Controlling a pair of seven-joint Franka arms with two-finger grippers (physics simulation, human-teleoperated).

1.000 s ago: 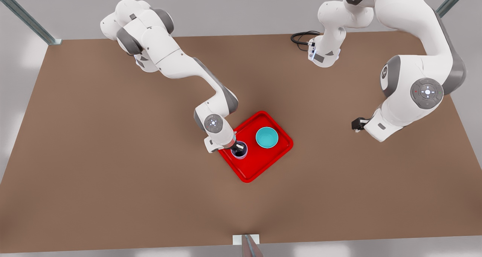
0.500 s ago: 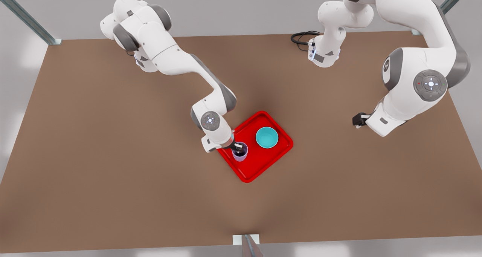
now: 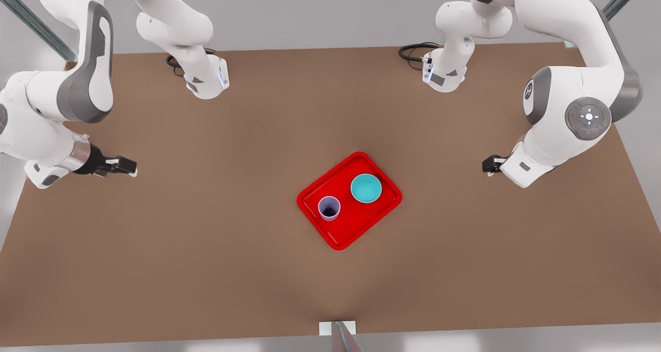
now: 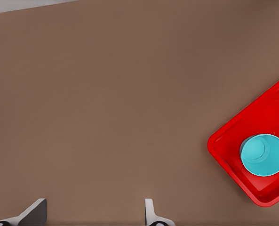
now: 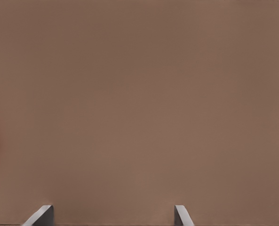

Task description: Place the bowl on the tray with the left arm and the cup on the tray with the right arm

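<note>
Over by the bench's [image 3: 206, 269] left edge in the front view, the right gripper [image 3: 124, 166] hangs with fingers spread, empty. Mid-bench lies the red tray [image 3: 361, 228], with the lavender cup [image 3: 329, 208] upright at its left end and the teal bowl [image 3: 366, 188] just beside it. Near the right edge, the left gripper [image 4: 94, 214] waits, its fingers [image 4: 35, 212] parted and holding nothing.
</note>
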